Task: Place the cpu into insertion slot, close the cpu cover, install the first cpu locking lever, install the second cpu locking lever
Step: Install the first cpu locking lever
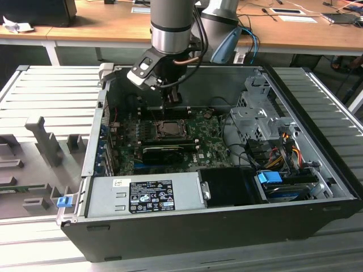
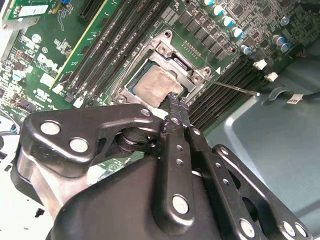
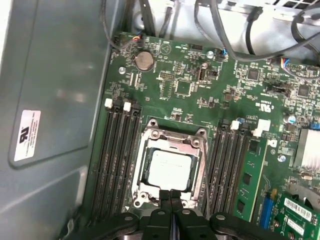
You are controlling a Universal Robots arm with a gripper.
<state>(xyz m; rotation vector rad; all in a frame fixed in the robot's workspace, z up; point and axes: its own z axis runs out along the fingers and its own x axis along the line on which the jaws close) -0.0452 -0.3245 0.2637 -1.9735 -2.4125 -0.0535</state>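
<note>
- Inside the open computer case (image 1: 227,226), a green circuit board (image 3: 190,107) lies flat, and a grey power box (image 1: 144,195) stands along the near wall.
- The socket (image 1: 168,128) sits in the far half of the board. The chip (image 3: 170,167) lies in it, and the silver cover (image 3: 175,143) lies flat over its edges.
- The chip is square and dull silver, face up, with its sides in line with the socket's.
- The gripper (image 3: 170,196) hangs at the socket's edge. Its fingers are pressed together with nothing visible between them, and whether they touch the cover is unclear.

The ribbed grey table (image 1: 45,85) carries the open computer case (image 1: 227,226) and, at the exterior view's left, grey holders (image 1: 48,141).
</note>
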